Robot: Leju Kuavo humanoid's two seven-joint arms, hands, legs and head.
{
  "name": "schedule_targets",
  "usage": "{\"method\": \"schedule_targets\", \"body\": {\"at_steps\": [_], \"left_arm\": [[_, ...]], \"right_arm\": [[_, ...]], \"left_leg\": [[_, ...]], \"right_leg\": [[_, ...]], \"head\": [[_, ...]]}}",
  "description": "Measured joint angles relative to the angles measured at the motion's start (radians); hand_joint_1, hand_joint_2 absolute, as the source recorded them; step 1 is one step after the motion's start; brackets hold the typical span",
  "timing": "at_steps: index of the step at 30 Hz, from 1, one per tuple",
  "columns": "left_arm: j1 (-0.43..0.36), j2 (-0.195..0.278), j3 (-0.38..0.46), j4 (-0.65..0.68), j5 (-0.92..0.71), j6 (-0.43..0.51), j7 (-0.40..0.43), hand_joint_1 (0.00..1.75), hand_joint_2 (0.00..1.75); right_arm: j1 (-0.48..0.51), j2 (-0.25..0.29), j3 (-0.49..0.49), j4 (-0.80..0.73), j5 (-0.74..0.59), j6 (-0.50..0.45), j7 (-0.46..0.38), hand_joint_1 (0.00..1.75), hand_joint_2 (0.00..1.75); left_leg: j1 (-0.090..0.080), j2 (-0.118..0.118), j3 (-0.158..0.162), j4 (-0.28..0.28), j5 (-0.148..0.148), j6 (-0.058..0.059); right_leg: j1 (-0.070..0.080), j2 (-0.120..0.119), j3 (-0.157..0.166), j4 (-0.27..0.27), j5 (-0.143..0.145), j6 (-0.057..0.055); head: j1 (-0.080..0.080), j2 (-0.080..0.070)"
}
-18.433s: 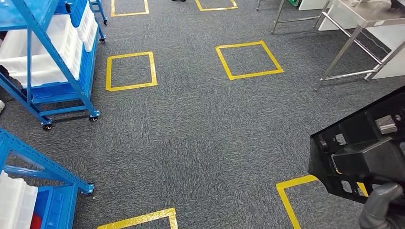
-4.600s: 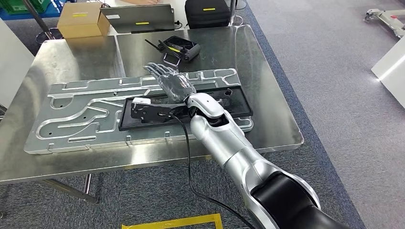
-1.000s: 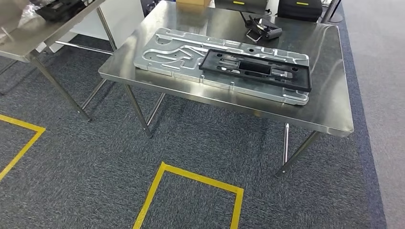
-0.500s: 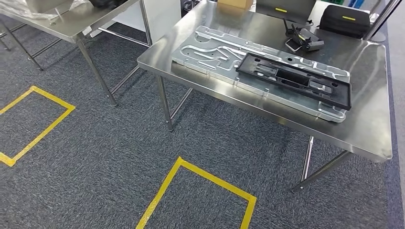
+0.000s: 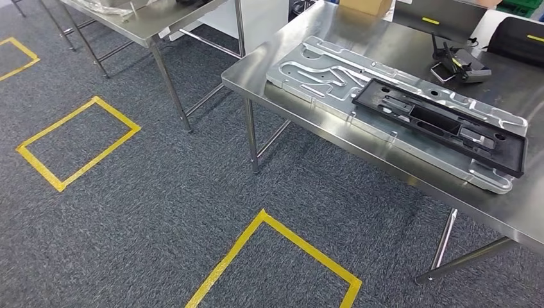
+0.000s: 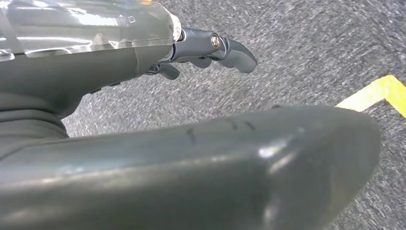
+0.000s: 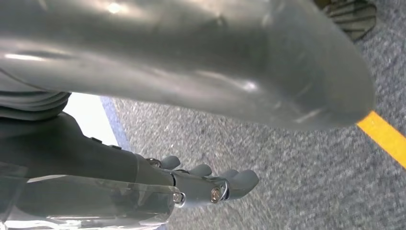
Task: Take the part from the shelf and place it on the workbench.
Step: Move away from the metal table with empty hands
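The black plastic part [image 5: 442, 125] lies flat on a grooved aluminium plate [image 5: 321, 67] on the steel workbench [image 5: 359, 32], at the right of the head view. Nothing touches it. My left hand [image 6: 191, 48] hangs over the grey carpet with its fingers apart and holds nothing. My right hand [image 7: 191, 184] also hangs over the carpet, fingers loosely extended and empty. Both hands are far from the part.
A remote controller [image 5: 459, 67], a cardboard box [image 5: 365, 5] and a black bag [image 5: 516, 38] sit on the far side of the workbench. A second steel table [image 5: 147, 19] stands at the upper left. Yellow tape squares [image 5: 77, 141] [image 5: 276, 256] mark the carpet.
The camera has swung, so the workbench has slid toward the right of the picture. Earlier my right hand lay over the part on the plate; now the part lies alone.
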Motion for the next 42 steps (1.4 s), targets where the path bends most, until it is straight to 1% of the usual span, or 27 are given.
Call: {"method": "schedule_targets", "body": {"at_steps": [2,3,4,5,7,8,10,11,13,15,17,19,20,21,22,24,26,28,29,31,33,35,36,37,39,41,42], "left_arm": [[-0.003,0.002,-0.010,0.000,-0.009,-0.008,-0.004,0.00,0.00],[-0.004,0.003,-0.014,0.000,-0.015,-0.013,-0.008,0.00,0.00],[-0.004,0.005,-0.018,0.000,-0.020,-0.017,-0.012,0.00,0.00],[-0.004,0.006,-0.022,0.000,-0.025,-0.021,-0.016,0.00,0.00],[-0.003,0.011,-0.032,0.000,-0.037,-0.030,-0.022,0.00,0.00],[-0.004,0.013,-0.037,0.000,-0.043,-0.034,-0.025,0.00,0.00],[-0.008,0.016,-0.046,0.000,-0.053,-0.043,-0.030,0.00,0.00],[-0.009,0.018,-0.051,0.000,-0.058,-0.047,-0.031,0.00,0.00],[-0.008,0.021,-0.062,0.000,-0.068,-0.054,-0.031,0.00,0.00],[-0.007,0.025,-0.070,0.000,-0.074,-0.060,-0.030,0.00,0.00],[-0.009,0.027,-0.078,0.000,-0.078,-0.063,-0.030,0.00,0.00],[-0.010,0.029,-0.085,0.000,-0.081,-0.065,-0.030,0.00,0.00],[-0.010,0.029,-0.088,0.000,-0.081,-0.065,-0.030,0.00,0.00],[-0.009,0.029,-0.089,0.000,-0.081,-0.066,-0.030,0.00,0.00],[-0.009,0.029,-0.090,0.000,-0.080,-0.066,-0.029,0.00,0.00],[-0.010,0.030,-0.090,0.000,-0.077,-0.066,-0.028,0.00,0.00],[-0.011,0.031,-0.090,0.000,-0.072,-0.065,-0.026,0.00,0.00],[-0.009,0.032,-0.090,0.000,-0.064,-0.065,-0.027,0.00,0.00],[-0.007,0.033,-0.089,0.000,-0.061,-0.064,-0.029,0.00,0.00],[-0.006,0.034,-0.089,0.000,-0.052,-0.063,-0.029,0.00,0.00],[-0.008,0.033,-0.088,0.000,-0.043,-0.060,-0.023,0.00,0.00],[-0.008,0.033,-0.085,0.000,-0.034,-0.059,-0.017,0.00,0.00],[-0.006,0.034,-0.083,0.000,-0.030,-0.060,-0.016,0.00,0.00],[-0.005,0.034,-0.081,0.000,-0.027,-0.060,-0.015,0.00,0.00],[-0.006,0.035,-0.078,0.000,-0.024,-0.059,-0.015,0.00,0.00],[-0.009,0.036,-0.073,0.000,-0.019,-0.057,-0.015,0.00,0.00],[-0.009,0.036,-0.069,0.000,-0.014,-0.056,-0.015,0.00,0.00]], "right_arm": [[0.004,0.000,-0.007,0.000,-0.006,-0.001,0.002,0.00,0.00],[0.005,0.001,-0.011,0.000,-0.009,-0.001,0.004,0.00,0.00],[0.006,0.001,-0.015,0.000,-0.012,-0.002,0.006,0.00,0.00],[0.006,0.002,-0.019,0.000,-0.016,-0.002,0.007,0.00,0.00],[0.005,0.005,-0.027,0.000,-0.024,-0.003,0.010,0.00,0.00],[0.005,0.006,-0.031,0.000,-0.028,-0.004,0.012,0.00,0.00],[0.005,0.009,-0.041,0.000,-0.036,-0.004,0.014,0.00,0.00],[0.004,0.010,-0.046,0.000,-0.040,-0.005,0.015,0.00,0.00],[0.000,0.013,-0.057,0.000,-0.048,-0.005,0.016,0.00,0.00],[-0.001,0.015,-0.066,0.000,-0.053,-0.005,0.016,0.00,0.00],[0.002,0.016,-0.074,0.000,-0.057,-0.005,0.016,0.00,0.00],[0.005,0.017,-0.081,0.000,-0.060,-0.009,0.014,0.00,0.00],[0.006,0.017,-0.085,0.000,-0.061,-0.013,0.013,0.00,0.00],[0.007,0.017,-0.088,0.000,-0.062,-0.017,0.011,0.00,0.00],[0.007,0.017,-0.091,0.000,-0.062,-0.020,0.010,0.00,0.00],[0.008,0.018,-0.095,0.000,-0.060,-0.022,0.006,0.00,0.00],[0.007,0.019,-0.096,0.001,-0.055,-0.022,0.002,0.00,0.00],[0.003,0.022,-0.096,0.001,-0.049,-0.019,-0.002,0.00,0.00],[0.002,0.023,-0.096,0.001,-0.046,-0.018,-0.003,0.00,0.00],[0.002,0.025,-0.096,0.001,-0.037,-0.014,-0.004,0.00,0.00],[0.004,0.024,-0.096,0.001,-0.028,-0.009,-0.005,0.00,0.00],[0.005,0.025,-0.096,0.001,-0.019,-0.004,-0.005,0.00,0.00],[0.004,0.025,-0.095,0.001,-0.015,-0.003,-0.005,0.00,0.00],[0.003,0.025,-0.094,0.001,-0.012,-0.002,-0.005,0.00,0.00],[0.002,0.025,-0.091,0.001,-0.005,0.000,-0.005,0.00,0.00],[0.001,0.026,-0.090,0.001,0.001,0.001,-0.004,0.00,0.00],[-0.001,0.026,-0.089,0.001,0.002,0.001,-0.004,0.00,0.00]], "left_leg": [[0.002,0.045,-0.058,0.124,-0.067,-0.010],[0.005,0.051,-0.089,0.189,-0.094,-0.014],[0.007,0.054,-0.108,0.232,-0.105,-0.018],[0.009,0.057,-0.109,0.237,-0.097,-0.019],[0.010,0.075,-0.056,0.141,-0.039,-0.018],[0.008,0.099,-0.017,0.069,-0.012,-0.015],[0.001,0.133,0.031,-0.028,0.016,-0.003],[-0.003,0.137,0.036,-0.044,0.017,0.003],[-0.004,0.116,0.034,-0.050,0.022,0.015],[0.001,0.095,0.038,-0.060,0.030,0.028],[0.001,0.075,0.039,-0.064,0.034,0.036],[-0.002,0.052,0.037,-0.063,0.035,0.039],[-0.002,0.038,0.037,-0.061,0.035,0.039],[-0.003,0.024,0.037,-0.059,0.034,0.038],[-0.002,0.010,0.037,-0.056,0.033,0.037],[-0.002,-0.014,0.034,-0.046,0.029,0.029],[-0.001,-0.033,0.027,-0.040,0.028,0.018],[0.001,-0.050,0.020,-0.040,0.031,0.004],[0.001,-0.045,0.016,-0.035,0.027,-0.001],[0.001,-0.002,-0.012,0.023,-0.008,-0.011],[0.002,0.044,-0.074,0.152,-0.071,-0.018],[0.003,0.056,-0.118,0.245,-0.098,-0.020],[0.003,0.058,-0.113,0.236,-0.084,-0.018],[0.002,0.064,-0.088,0.188,-0.055,-0.014],[-0.008,0.107,-0.011,0.043,0.003,0.003],[-0.021,0.142,0.029,-0.038,0.021,0.017],[-0.025,0.141,0.030,-0.044,0.019,0.020]], "right_leg": [[0.004,-0.028,0.000,-0.001,-0.002,-0.009],[0.006,-0.042,0.000,-0.001,-0.003,-0.011],[0.007,-0.055,0.000,-0.001,-0.004,-0.011],[0.007,-0.067,0.001,-0.001,-0.005,-0.011],[0.007,-0.089,0.006,-0.001,-0.008,-0.007],[0.009,-0.099,0.010,0.000,-0.011,-0.004],[0.014,-0.119,0.015,0.001,-0.016,0.006],[0.016,-0.129,0.017,0.001,-0.017,0.011],[0.017,-0.148,0.021,0.000,-0.020,0.021],[0.013,-0.116,0.012,0.034,-0.049,0.029],[0.010,-0.058,-0.034,0.139,-0.111,0.032],[0.010,-0.036,-0.091,0.253,-0.154,0.032],[0.010,-0.032,-0.104,0.272,-0.149,0.031],[0.010,-0.029,-0.098,0.254,-0.125,0.030],[0.009,-0.023,-0.077,0.202,-0.086,0.028],[0.005,0.013,-0.025,0.079,-0.029,0.025],[0.004,0.041,-0.004,0.028,-0.019,0.020],[0.006,0.029,-0.004,0.023,-0.018,0.009],[0.006,0.019,-0.002,0.020,-0.016,0.002],[0.005,-0.006,0.001,0.013,-0.013,-0.012],[0.011,-0.033,0.002,0.012,-0.015,-0.020],[0.016,-0.060,0.002,0.013,-0.017,-0.023],[0.019,-0.072,0.003,0.013,-0.018,-0.024],[0.021,-0.083,0.005,0.013,-0.019,-0.024],[0.025,-0.105,0.010,0.013,-0.023,-0.021],[0.027,-0.123,0.014,0.013,-0.027,-0.014],[0.027,-0.132,0.016,0.012,-0.028,-0.010]], "head": [[0.000,0.000],[0.000,0.000],[0.000,0.000],[0.000,0.000],[0.000,0.000],[0.000,0.000],[0.000,0.000],[0.000,0.000],[0.000,0.000],[0.000,0.000],[0.000,0.000],[0.000,0.000],[0.000,0.000],[0.000,0.000],[0.000,0.000],[0.000,0.000],[0.000,0.000],[0.000,0.000],[0.000,0.000],[0.000,0.000],[0.000,0.000],[0.000,0.000],[0.000,0.000],[0.000,0.000],[0.000,0.000],[0.000,0.000],[0.000,0.000]]}}
